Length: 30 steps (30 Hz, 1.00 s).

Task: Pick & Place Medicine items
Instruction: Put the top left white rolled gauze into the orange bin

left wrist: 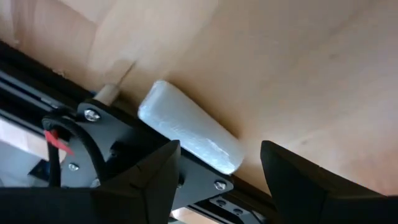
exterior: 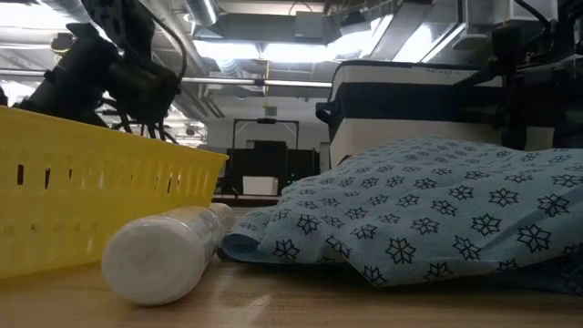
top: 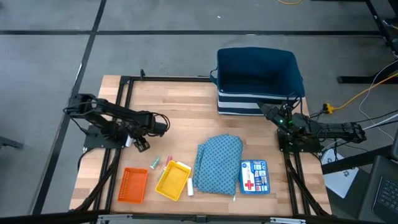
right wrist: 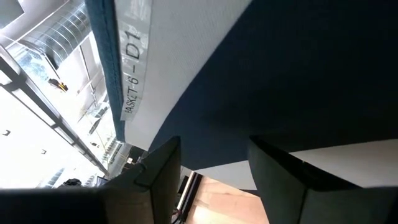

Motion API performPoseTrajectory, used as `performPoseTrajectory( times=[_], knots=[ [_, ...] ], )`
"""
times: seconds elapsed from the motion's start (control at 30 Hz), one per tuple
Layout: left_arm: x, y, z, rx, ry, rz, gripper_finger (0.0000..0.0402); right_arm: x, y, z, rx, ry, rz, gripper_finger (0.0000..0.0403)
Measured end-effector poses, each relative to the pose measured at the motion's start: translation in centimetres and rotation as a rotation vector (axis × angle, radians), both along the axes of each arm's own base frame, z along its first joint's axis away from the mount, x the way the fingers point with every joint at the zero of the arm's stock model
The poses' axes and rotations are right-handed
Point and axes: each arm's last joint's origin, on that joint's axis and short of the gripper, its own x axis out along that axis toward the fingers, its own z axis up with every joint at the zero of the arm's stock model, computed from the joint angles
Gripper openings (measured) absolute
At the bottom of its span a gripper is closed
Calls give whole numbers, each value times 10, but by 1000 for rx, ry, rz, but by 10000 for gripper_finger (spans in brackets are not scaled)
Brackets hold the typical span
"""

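Observation:
A white wrapped roll (left wrist: 189, 134) lies on the wood at the table's left edge, against the black frame rail; in the high view the roll (top: 129, 142) shows beside my left gripper (top: 142, 146). That gripper (left wrist: 217, 180) points steeply down just above it, open, a finger on either side, touching nothing. A light-green piece (top: 155, 163), a pinkish stick (top: 166, 163) and a white tube (top: 189, 185) lie near the front. The white tube (exterior: 168, 251) rests on its side just right of the yellow basket. My right gripper (right wrist: 211, 174) waits open by the blue bin.
An orange basket (top: 132, 185) and a yellow basket (top: 173, 180) stand at the front left. A blue patterned cloth (top: 217, 163) and a first-aid box (top: 254, 176) lie to their right. A blue bin (top: 258, 81) stands at the far right.

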Motion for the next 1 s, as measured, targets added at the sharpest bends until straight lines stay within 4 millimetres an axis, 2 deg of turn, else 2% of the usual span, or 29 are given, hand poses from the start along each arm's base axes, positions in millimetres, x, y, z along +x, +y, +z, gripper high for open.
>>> performPoseTrajectory(
  times=[0.33, 0.57, 0.77, 0.87, 1.0],
  knots=[
    [5, 3, -20, 84, 122, 33, 221, 0, 0, 0, -2, 5, 0, 189],
    [-9, 1, -49, 72, 224, 128, 221, 1, 1, -2, -4, 24, 25, 189],
    [-6, 1, -50, 33, 223, 133, 220, 1, 1, -4, -5, 51, 24, 189],
    [-1, 2, -47, 6, 189, 151, 203, 1, 0, -5, -6, 55, 21, 189],
    [8, 5, -43, -40, 153, 140, 143, 1, 0, -5, -6, 55, 18, 189]
  ],
)
